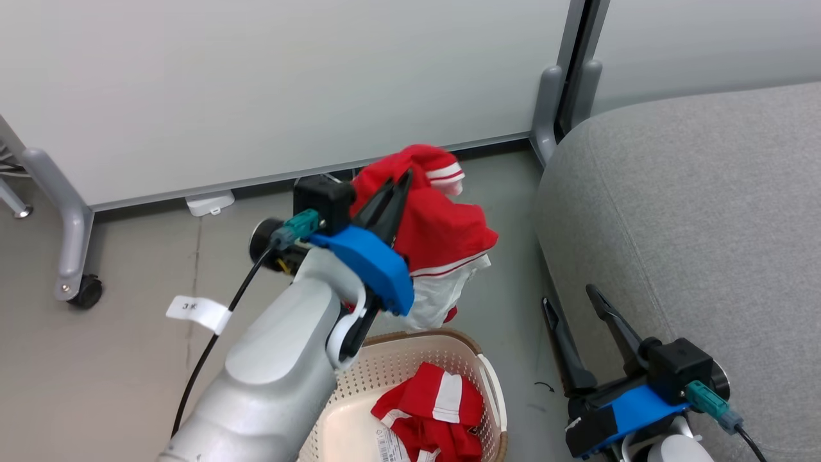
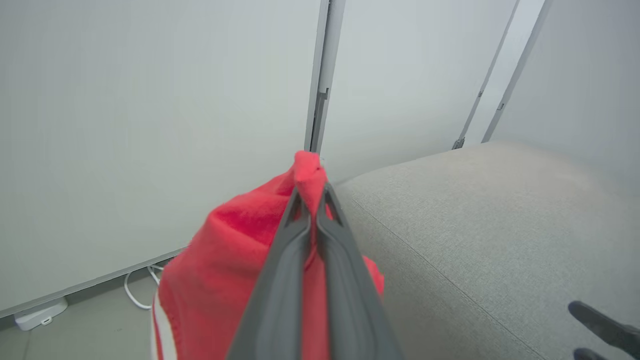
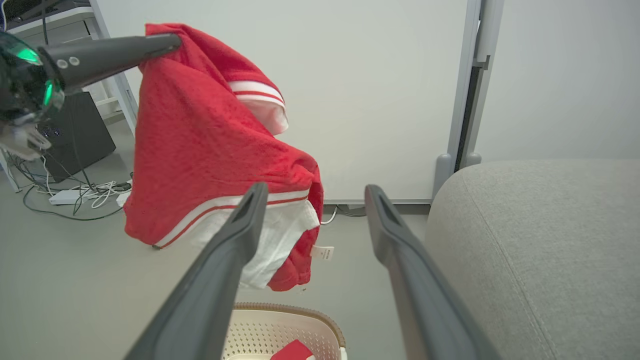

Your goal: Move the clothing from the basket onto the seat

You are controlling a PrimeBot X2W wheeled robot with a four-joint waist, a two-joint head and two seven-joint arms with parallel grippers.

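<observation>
In the head view, the left gripper (image 1: 404,176) was seen clamped on a red garment (image 1: 442,224), which was held in the air above the basket (image 1: 495,385), clear of its rim. A second garment (image 1: 442,404) was seen lying inside the basket, which stood on the floor (image 1: 128,359) just beside the seat (image 1: 693,212). The right gripper (image 1: 568,296) was held spread and empty near the seat's front edge.

In the left wrist view, the two fingers (image 2: 280,280) were pressed together on a fold of the red fabric. The seat was seen beyond, to the right, and a white wall panel (image 2: 150,125) behind.

In the right wrist view, that gripper's fingers (image 3: 220,270) were spread wide with nothing between them. The red garment was seen hanging from the other gripper's tip, above the basket and apart from the seat.
</observation>
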